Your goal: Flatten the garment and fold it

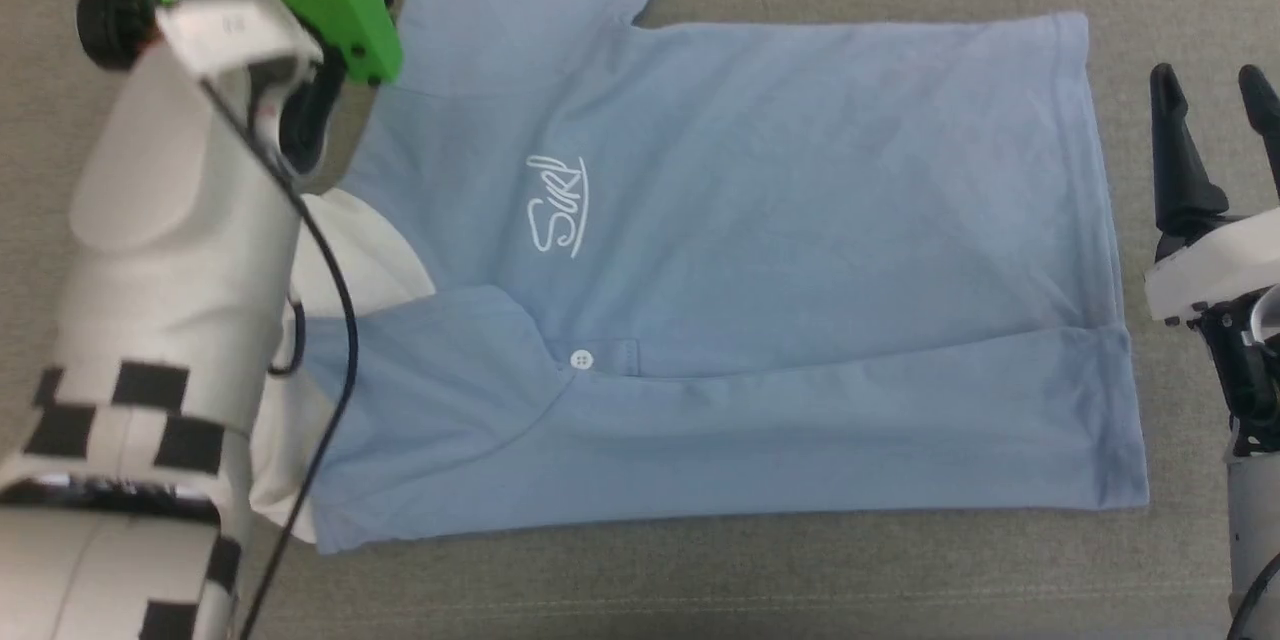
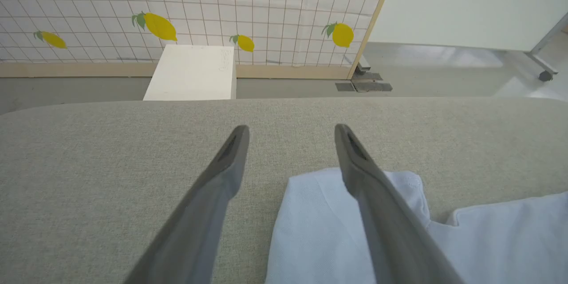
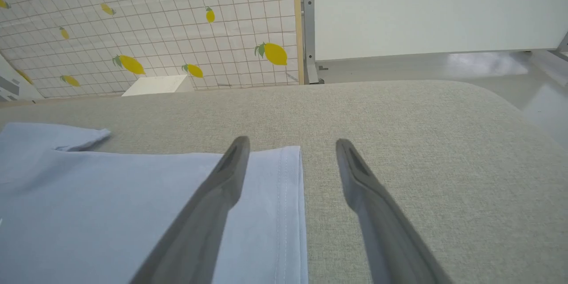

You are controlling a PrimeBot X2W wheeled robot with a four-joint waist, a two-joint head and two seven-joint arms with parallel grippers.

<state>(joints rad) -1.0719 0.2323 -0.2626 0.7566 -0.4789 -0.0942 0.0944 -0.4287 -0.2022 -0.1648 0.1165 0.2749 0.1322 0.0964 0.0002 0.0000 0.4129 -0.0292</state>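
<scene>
Ok so the polo (image 1: pixel 760 220) is laid out on the beige padded top (image 1: pixel 800 580), collar end twd the robot's left, hem twd its right. Looks to me like we're mid-fold. The near long side seems turned in over the front, its edge running right past the placket button (image 1: pixel 581 359), while the far sleeve (image 1: pixel 520 0) sticks out flat. So imo the step in hand = lining up for the 2nd lengthwise fold.

The left gripper (image 2: pixel 290 131) hangs over that far sleeve, fingers spread wide, nothing in them. The right gripper (image 1: pixel 1205 80) sits just off the hem, also wide apart & empty, w/ one finger over the hem's far corner in its wrist cam.

Next move prob needs both to drop, pinch sleeve/shoulder + hem corner, then carry the far edge twd the near side evenly, else it'll skew.

Shirt itself: light blue, fairly smooth w/ a few soft creases. The white collar (image 1: pixel 360 250) is partly hid behind the left arm, and the white script logo (image 1: pixel 555 205) is face up.
</scene>
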